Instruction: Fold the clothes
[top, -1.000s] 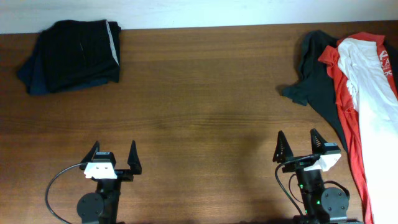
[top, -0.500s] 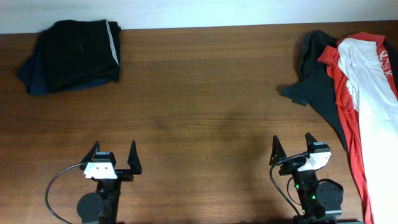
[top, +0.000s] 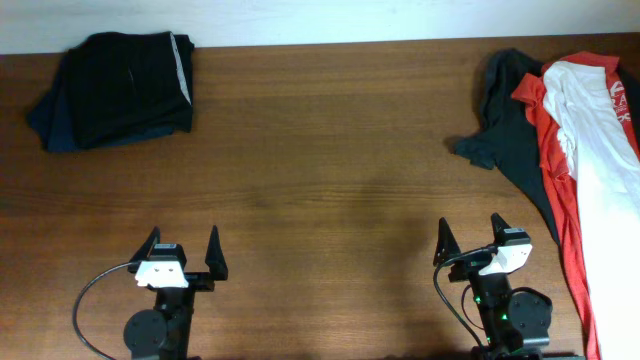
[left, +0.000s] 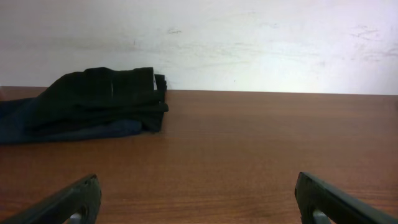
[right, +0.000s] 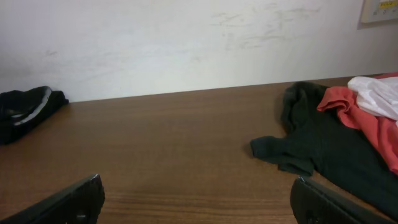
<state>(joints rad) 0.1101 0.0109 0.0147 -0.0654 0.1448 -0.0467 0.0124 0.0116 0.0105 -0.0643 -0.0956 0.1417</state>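
A pile of unfolded clothes lies at the table's right edge: a dark grey shirt (top: 510, 125), a red shirt (top: 555, 170) and a white shirt (top: 605, 170) on top. In the right wrist view the dark grey shirt (right: 317, 146) lies ahead to the right, with the red shirt (right: 351, 109) and the white shirt (right: 380, 93) beyond it. A folded stack of black and navy clothes (top: 120, 90) sits at the far left, and shows in the left wrist view (left: 93, 106). My left gripper (top: 182, 248) is open and empty near the front edge. My right gripper (top: 470, 235) is open and empty, left of the pile.
The brown wooden table (top: 320, 180) runs up to a white wall (left: 249, 43) at the back. A black cable (top: 90, 300) loops beside the left arm's base.
The right gripper turned slightly, then held still. The left arm and the clothes have not moved.
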